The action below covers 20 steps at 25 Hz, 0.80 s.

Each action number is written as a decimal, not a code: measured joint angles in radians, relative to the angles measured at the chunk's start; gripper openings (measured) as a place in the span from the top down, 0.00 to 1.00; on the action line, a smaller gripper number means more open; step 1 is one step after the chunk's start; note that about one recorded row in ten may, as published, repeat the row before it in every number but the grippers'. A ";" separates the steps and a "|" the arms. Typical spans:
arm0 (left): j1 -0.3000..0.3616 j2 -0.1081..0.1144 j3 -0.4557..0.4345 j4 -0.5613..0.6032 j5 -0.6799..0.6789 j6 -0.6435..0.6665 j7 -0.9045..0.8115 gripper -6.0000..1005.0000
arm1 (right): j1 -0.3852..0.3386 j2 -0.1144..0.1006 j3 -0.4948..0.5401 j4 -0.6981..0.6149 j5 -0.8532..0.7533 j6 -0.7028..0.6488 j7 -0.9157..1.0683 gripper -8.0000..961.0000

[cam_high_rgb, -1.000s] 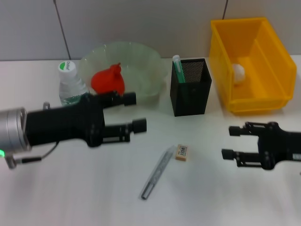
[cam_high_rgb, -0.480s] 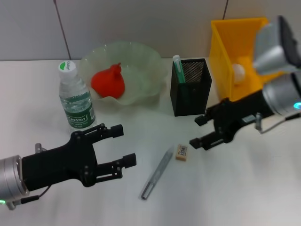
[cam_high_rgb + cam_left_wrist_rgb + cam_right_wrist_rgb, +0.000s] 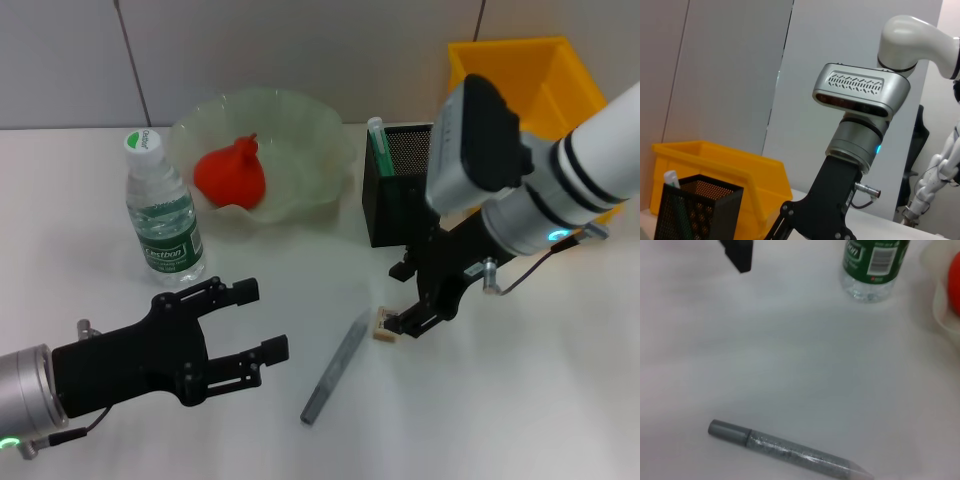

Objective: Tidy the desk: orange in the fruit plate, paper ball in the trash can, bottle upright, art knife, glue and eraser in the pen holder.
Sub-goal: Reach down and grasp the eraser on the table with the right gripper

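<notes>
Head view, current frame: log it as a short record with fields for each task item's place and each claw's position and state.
orange: in fruit plate
fruit plate: behind the bottle
bottle: upright on desk
glue: standing in pen holder
eraser: on desk, right claw coming down to it, open
art knife: lying on desk
trash can: yellow, mostly hidden by right arm
left claw: open, near the desk's front

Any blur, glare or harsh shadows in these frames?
Head view: soft even light, faint shadows under the bottle and right pincer; no glare. Right wrist view: the art knife looks soft, the tabletop washed out. Left wrist view: the pen holder is sharp enough.
</notes>
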 joint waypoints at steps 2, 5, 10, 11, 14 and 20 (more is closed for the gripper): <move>0.001 0.000 0.001 -0.001 0.000 -0.004 0.000 0.19 | -0.002 0.002 -0.031 0.006 0.004 0.023 0.000 0.25; 0.001 0.000 0.001 -0.002 -0.001 -0.013 0.000 0.19 | -0.004 0.003 -0.072 0.018 0.016 0.051 -0.004 0.25; -0.007 0.000 -0.002 -0.015 -0.002 -0.019 0.000 0.19 | -0.001 0.004 -0.121 0.050 0.038 0.104 -0.005 0.25; -0.007 0.000 -0.002 -0.015 -0.002 -0.020 -0.001 0.19 | 0.001 0.004 -0.129 0.059 0.045 0.113 -0.006 0.25; -0.008 0.000 -0.002 -0.016 -0.003 -0.021 -0.006 0.19 | 0.004 0.005 -0.145 0.073 0.057 0.142 -0.006 0.26; -0.012 0.001 -0.003 -0.016 -0.005 -0.022 -0.013 0.19 | 0.005 0.006 -0.149 0.080 0.067 0.148 0.011 0.27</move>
